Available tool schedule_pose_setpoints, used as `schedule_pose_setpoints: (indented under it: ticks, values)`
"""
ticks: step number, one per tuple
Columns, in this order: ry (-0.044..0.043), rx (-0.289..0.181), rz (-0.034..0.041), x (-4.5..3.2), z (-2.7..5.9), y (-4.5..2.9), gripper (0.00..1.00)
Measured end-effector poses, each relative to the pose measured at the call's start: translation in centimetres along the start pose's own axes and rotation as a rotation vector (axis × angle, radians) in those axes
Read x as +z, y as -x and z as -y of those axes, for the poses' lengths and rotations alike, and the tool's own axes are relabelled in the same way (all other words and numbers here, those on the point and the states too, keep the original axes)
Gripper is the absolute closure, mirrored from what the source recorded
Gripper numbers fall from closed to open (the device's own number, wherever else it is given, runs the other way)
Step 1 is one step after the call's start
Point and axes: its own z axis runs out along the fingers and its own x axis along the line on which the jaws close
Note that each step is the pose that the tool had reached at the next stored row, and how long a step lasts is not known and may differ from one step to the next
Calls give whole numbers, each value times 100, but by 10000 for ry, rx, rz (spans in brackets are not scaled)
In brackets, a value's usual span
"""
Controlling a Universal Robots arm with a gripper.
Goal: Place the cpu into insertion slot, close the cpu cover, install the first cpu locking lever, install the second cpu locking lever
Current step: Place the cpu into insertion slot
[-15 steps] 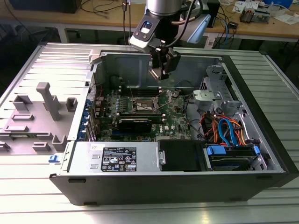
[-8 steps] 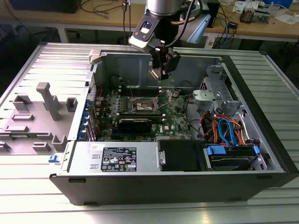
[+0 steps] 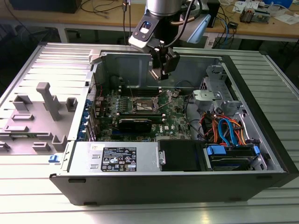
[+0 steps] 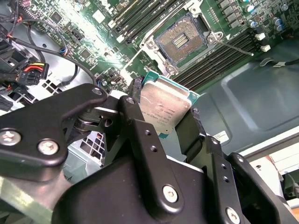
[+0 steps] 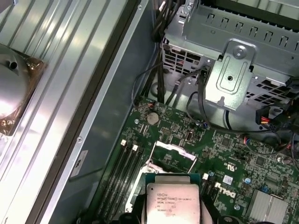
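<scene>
One ribbed metal tabletop [image 3: 32, 186] carries the open computer case [image 3: 154, 186], with the green motherboard [image 3: 180, 122] lying flat inside it. Above the board, well clear of it, hangs the hand [image 3: 161, 70], clamped by its two fingers on opposite edges of the cpu [image 4: 163, 105], metal top facing the second wrist view.

The insertion slot [image 4: 181, 41] lies bare below, its dark contact field exposed. What looks like the cpu cover [image 5: 174, 150] stands swung up at one side, and a thin locking lever [image 4: 233, 47] is thrown clear.

The step in hand reads as seating the chip. It should go well if the chip is squared to the slot's rim before descent and brought down level and straight. It should never be slid across the contacts, and the hand should let go only once the chip sits flat within the rim.
</scene>
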Motion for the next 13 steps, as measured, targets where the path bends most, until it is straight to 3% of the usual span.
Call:
schedule_pose_setpoints:
  ticks: [5, 13]
  values:
    - [-2, 92, 7, 3, 1, 2, 45]
    - [-47, 677, 30, 16, 4, 4, 45]
